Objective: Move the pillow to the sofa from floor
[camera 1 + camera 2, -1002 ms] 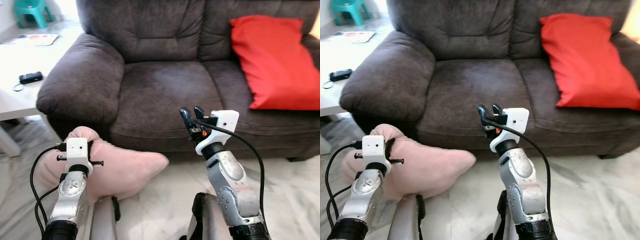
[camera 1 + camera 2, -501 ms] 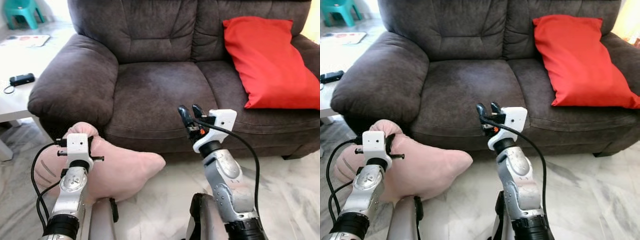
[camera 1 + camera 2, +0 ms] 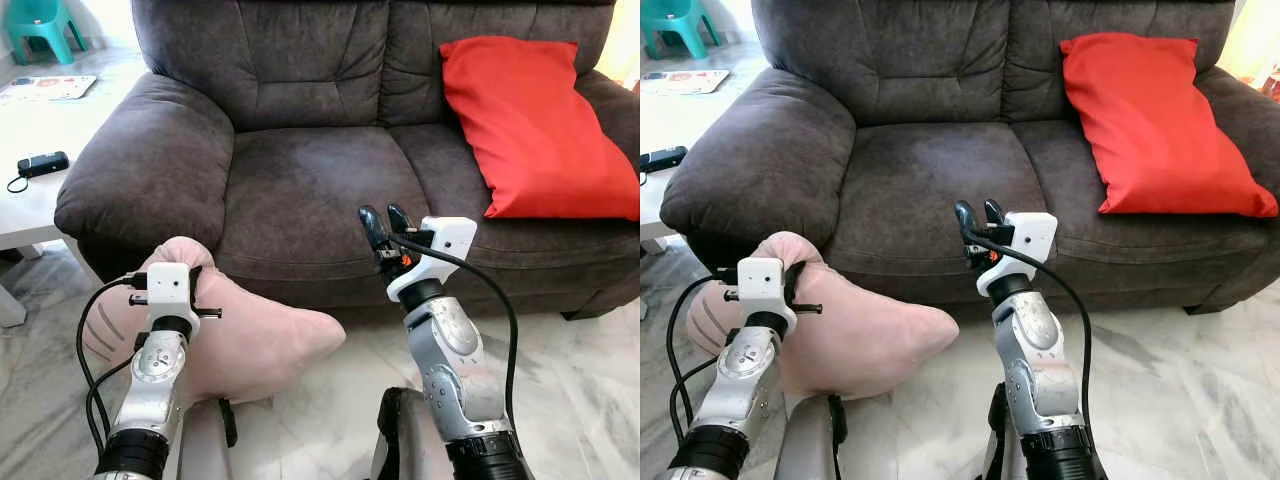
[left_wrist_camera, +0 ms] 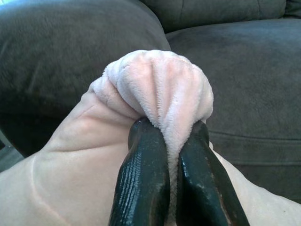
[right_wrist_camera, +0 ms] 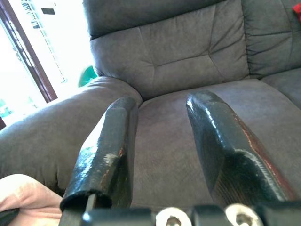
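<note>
A soft pink pillow [image 3: 250, 335] hangs low in front of the dark grey sofa [image 3: 300, 180], just off the marble floor. My left gripper [image 4: 173, 141] is shut on a bunched corner of the pink pillow [image 4: 160, 89], at the sofa's left armrest [image 3: 150, 170]. My right gripper [image 3: 380, 220] is raised in front of the seat cushion's front edge, open, with nothing between its fingers [image 5: 221, 136].
A red pillow [image 3: 530, 120] leans on the sofa's right seat. A white low table [image 3: 30, 195] with a black device [image 3: 40, 163] stands at the left. A teal stool [image 3: 40, 20] is at the far back left. Pale marble floor [image 3: 580, 380] lies to the right.
The camera has shifted slightly right and closer to the sofa. The left gripper has lifted the pillow's corner slightly toward the armrest. The right gripper holds about the same pose.
</note>
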Motion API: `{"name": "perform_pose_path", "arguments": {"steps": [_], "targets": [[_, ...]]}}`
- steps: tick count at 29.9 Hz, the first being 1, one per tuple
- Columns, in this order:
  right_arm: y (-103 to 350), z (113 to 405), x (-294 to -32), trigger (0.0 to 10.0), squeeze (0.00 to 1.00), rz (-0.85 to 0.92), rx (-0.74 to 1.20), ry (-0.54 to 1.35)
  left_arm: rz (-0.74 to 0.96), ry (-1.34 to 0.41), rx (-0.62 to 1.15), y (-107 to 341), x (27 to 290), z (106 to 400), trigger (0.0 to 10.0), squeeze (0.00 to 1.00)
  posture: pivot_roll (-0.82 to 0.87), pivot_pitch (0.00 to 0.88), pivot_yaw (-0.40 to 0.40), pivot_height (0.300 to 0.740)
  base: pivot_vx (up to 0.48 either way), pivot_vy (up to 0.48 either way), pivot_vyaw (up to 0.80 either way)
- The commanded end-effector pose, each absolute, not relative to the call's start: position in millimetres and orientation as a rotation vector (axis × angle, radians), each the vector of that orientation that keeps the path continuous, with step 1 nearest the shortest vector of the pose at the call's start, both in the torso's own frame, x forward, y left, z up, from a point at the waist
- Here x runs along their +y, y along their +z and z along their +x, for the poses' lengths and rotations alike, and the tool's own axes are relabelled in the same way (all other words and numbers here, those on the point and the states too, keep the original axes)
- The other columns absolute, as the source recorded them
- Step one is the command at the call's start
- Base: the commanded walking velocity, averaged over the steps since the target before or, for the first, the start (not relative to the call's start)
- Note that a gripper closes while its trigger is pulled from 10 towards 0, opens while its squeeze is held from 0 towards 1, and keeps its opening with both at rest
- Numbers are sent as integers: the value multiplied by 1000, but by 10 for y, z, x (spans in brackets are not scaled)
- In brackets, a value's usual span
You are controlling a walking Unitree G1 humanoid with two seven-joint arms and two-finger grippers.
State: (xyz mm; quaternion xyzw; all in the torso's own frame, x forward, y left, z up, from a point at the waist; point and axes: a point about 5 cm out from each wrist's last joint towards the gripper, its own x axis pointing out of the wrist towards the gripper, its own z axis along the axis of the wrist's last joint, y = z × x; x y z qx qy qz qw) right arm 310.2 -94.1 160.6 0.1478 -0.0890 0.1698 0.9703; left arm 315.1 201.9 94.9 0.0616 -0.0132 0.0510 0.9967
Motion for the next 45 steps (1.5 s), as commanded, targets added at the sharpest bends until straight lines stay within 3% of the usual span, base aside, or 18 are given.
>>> {"name": "perform_pose_path", "arguments": {"steps": [1,25,37,45], "targets": [[1629,3129,-933,10000,0,297,-188,346,142,82,-172,1259,1976,3245,10000,0,101,0,-41,574,0,0,0],[1620,3177,-848,10000,0,292,-193,366,145,26,-218,1413,1861,3315,10000,0,121,0,-36,738,0,0,0],[1561,3210,-795,10000,0,243,-156,401,121,-61,-263,1583,1720,3372,10000,0,129,0,-33,740,0,0,0],[1514,3232,-897,10000,0,218,-134,382,96,-87,-257,1580,1679,3363,10000,0,126,0,-31,740,0,0,0]]}}
